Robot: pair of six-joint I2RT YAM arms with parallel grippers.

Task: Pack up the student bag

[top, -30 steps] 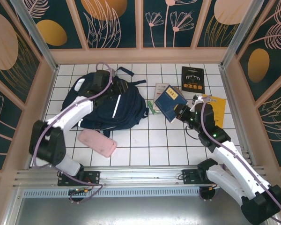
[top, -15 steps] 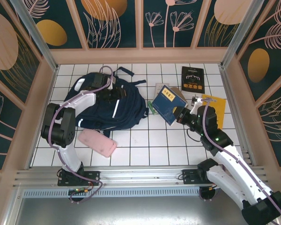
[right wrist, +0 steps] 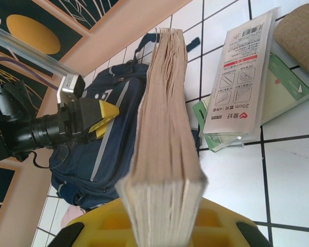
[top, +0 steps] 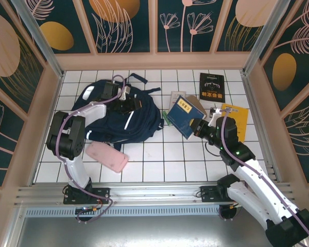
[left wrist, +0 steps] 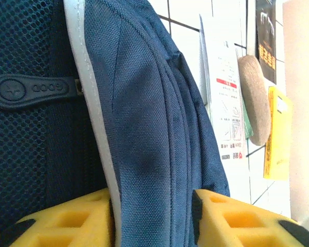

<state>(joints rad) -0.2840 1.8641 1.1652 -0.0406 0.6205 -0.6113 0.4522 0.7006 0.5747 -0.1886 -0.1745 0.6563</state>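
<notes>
The student bag (top: 118, 119), a big navy backpack with white stripes, lies at the left of the tiled table. My left gripper (top: 130, 105) sits on its upper right part. In the left wrist view the yellow jaws of that gripper (left wrist: 153, 212) are closing around a raised fold of the bag's fabric (left wrist: 144, 103), beside a white stripe. A thick blue-covered book (top: 181, 114) is held tilted, with my right gripper (top: 196, 126) shut on its upper end. From the right wrist, the book's page block (right wrist: 165, 128) points straight ahead, beside the bag (right wrist: 100, 159).
A pink pouch (top: 107, 156) lies in front of the bag. A black book (top: 211, 86) and a yellow book (top: 237, 121) lie at the right. A packaged ruler (right wrist: 242, 82), a green item (right wrist: 283, 98) and a brown pouch (right wrist: 301, 33) lie between bag and books. Wooden walls surround the table.
My left gripper came down onto the bag and its jaws narrowed onto the fabric fold. My right gripper shifted the book slightly left.
</notes>
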